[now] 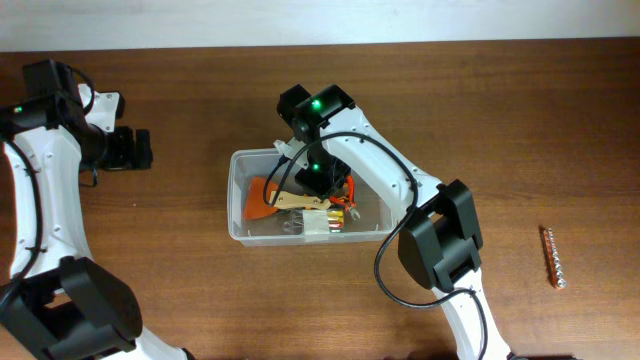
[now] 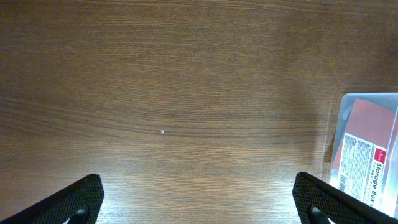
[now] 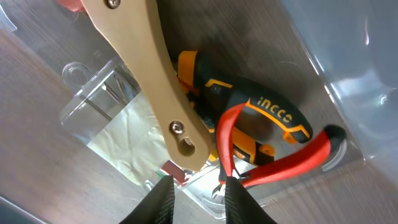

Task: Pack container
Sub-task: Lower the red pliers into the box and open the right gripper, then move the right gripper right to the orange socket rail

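One clear plastic container (image 1: 236,205) is seen on the wooden worktop (image 1: 480,100), directly beneath the right fingers (image 3: 163,200), which are lowered into it from above. Several tools are lodged inside. A pale wooden handle (image 3: 152,81) with two metal rivets is laid diagonally just ahead of the right fingers. Red-handled pliers (image 3: 280,165) are curved beside it, with their nose close to the fingertips. A black-and-orange tool (image 3: 273,115) marked "INGCO" is partly covered by both. A clear plastic packet (image 3: 118,124) is found on the other side of the wooden handle, against the container's wall. The right fingers are held slightly apart, and nothing is seen clamped between them. A red-and-white label (image 2: 364,155) on the container is caught ahead of the left fingers (image 2: 74,199), off to their right. The left fingers are spread wide over bare worktop, nothing is held between them, and they are kept well apart from the container. A brown strip of silver bits (image 1: 553,257) is laid on the worktop far from both pairs of fingers, on the side of the container away from the left fingers.
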You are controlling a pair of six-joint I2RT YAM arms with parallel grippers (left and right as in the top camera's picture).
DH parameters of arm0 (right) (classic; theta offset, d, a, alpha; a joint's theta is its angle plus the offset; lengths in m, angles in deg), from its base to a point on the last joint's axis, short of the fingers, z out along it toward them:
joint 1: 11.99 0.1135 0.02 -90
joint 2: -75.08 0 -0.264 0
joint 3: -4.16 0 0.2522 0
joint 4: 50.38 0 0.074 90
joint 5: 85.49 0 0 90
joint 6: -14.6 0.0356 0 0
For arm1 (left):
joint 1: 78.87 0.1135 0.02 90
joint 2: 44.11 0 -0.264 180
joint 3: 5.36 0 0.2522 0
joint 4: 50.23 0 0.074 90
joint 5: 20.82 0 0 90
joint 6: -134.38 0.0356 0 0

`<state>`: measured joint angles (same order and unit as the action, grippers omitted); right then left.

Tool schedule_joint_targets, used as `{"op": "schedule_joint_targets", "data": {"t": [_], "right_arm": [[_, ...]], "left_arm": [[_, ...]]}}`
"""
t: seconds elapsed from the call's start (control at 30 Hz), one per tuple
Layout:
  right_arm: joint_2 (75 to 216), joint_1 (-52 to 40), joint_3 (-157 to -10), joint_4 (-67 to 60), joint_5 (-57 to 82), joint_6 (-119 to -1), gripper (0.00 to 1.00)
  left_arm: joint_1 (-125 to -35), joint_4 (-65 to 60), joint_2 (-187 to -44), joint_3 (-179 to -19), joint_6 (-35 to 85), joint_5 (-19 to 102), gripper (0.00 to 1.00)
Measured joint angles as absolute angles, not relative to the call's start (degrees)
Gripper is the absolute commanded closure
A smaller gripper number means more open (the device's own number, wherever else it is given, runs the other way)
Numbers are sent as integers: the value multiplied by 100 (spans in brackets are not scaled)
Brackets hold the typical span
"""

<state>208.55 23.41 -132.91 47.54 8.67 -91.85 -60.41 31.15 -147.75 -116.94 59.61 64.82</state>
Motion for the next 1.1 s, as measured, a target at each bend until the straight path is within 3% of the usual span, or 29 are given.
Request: {"op": "schedule_joint_targets", "data": {"t": [0.17, 0.27, 0.3, 0.37, 0.4, 0.6, 0.8, 0.93, 1.1], "right_arm": [[20855, 2336, -13304, 4865, 867, -9047, 72], [20855, 2325, -13520, 5101, 869, -8866, 61], [20855, 2319, -13704, 5210, 871, -8814, 51], [20855, 2295, -14119, 5418, 867, -8728, 12], [20855, 2271, -14386, 5556, 845, -8700, 1], [20794, 2000, -15761, 6030, 386, -8320, 1], [20474, 1556, -15894, 6037, -112, -7902, 1], [20005, 1213, -15492, 6030, -237, -7795, 1], [18866, 662, -13898, 6034, -444, -7732, 1]], "left_arm": [[-6041, 3115, -14775, -11694, 5961, 6482, 1], [-6041, 3117, -14775, -11694, 5961, 6482, 1], [-6041, 3115, -14775, -11694, 5961, 6482, 1], [-6041, 3117, -14775, -11694, 5961, 6482, 1], [-6041, 3115, -14775, -11694, 5961, 6482, 1], [-6041, 3115, -14775, -11694, 5961, 6482, 1], [-6041, 3115, -14775, -11694, 5961, 6482, 1], [-6041, 3115, -14775, -11694, 5961, 6484, 1], [-6041, 3115, -14775, -11694, 5961, 6482, 1]]}}
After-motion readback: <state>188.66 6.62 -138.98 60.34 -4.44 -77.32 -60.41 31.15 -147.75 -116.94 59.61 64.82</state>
